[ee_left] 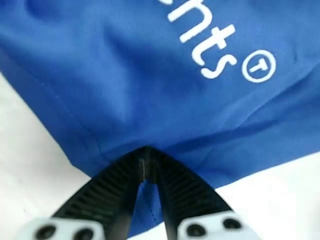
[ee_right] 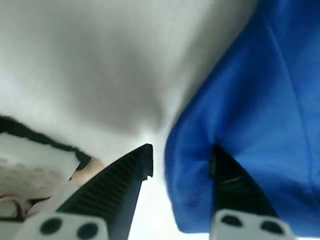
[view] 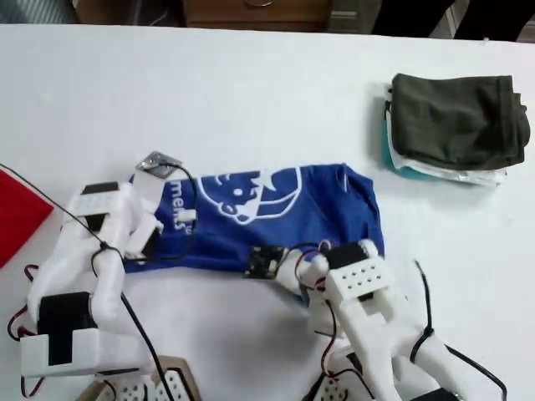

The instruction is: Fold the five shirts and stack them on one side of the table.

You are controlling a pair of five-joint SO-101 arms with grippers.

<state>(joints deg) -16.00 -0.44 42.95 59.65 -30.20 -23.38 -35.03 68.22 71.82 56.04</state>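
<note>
Blue shirt (view: 276, 213): lies partly folded on the desk (view: 251, 100), in the middle, white print facing up.

Left tool (ee_left: 145, 162): pressed together, pinching a fold of the blue shirt at the shirt's left end, beside the white lettering.

Right tool (ee_right: 180, 160): spread, at the near hem of the blue shirt. One finger is over bare desk and the other is against the blue fabric, with the hem between them.

Stack (view: 456, 125): folded shirts towards the far right corner, dark olive on top, white and teal beneath, well apart from the blue shirt.

Red cloth (view: 17, 213): at the left edge, partly out of frame.
</note>
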